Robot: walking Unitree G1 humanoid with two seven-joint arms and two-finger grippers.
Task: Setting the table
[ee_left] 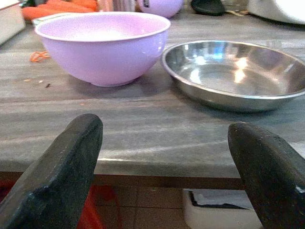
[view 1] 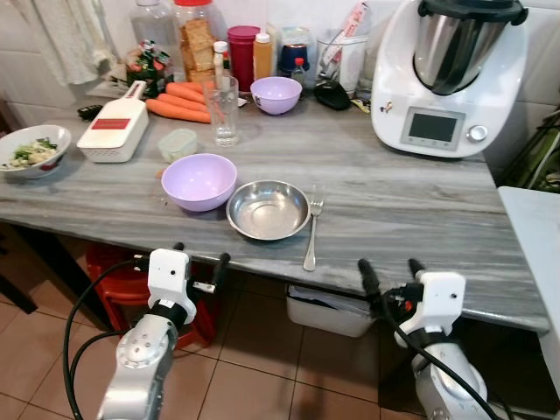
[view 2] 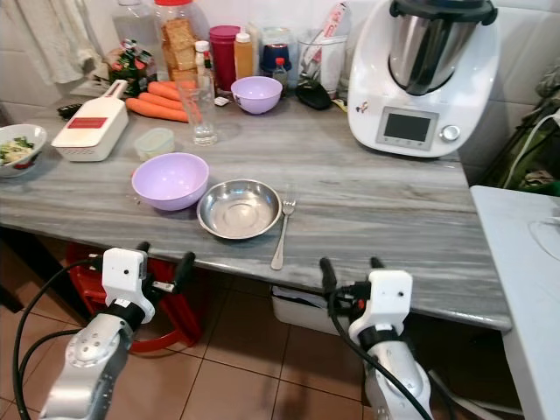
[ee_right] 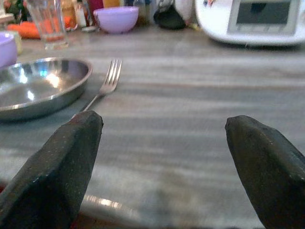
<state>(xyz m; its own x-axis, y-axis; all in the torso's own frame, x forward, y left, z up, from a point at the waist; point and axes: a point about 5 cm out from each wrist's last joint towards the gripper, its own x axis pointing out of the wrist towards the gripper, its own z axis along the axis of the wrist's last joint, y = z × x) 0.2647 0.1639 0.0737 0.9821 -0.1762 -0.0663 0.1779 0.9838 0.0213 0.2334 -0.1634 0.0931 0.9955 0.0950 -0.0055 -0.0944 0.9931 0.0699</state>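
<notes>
Before the grey desk (view 1: pixel 394 210) edge both tools, left tool (view 1: pixel 199 255) and right tool (view 1: pixel 390 268), hang released; right wrist view adds fork (ee_right: pixel 106 85) beside steel plate (ee_right: pixel 38 86); tiled floor (view 1: pixel 254 350).

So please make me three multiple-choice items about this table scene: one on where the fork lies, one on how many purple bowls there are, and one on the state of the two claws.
1. Where does the fork lie?
A. Inside the steel dish
B. On the table, on the robot's right of the steel dish
C. Behind the drinking glass

2. How many purple bowls stand on the table?
A. One
B. Two
C. Three

3. What state are the claws in?
A. Both open and empty
B. Left shut on the fork
C. Right shut on a bowl

Key: 1 B, the fork rests beside the dish rim. 2 B, a large bowl near, a small bowl behind. 3 A, left claw and right claw hang spread before the table edge.
</notes>
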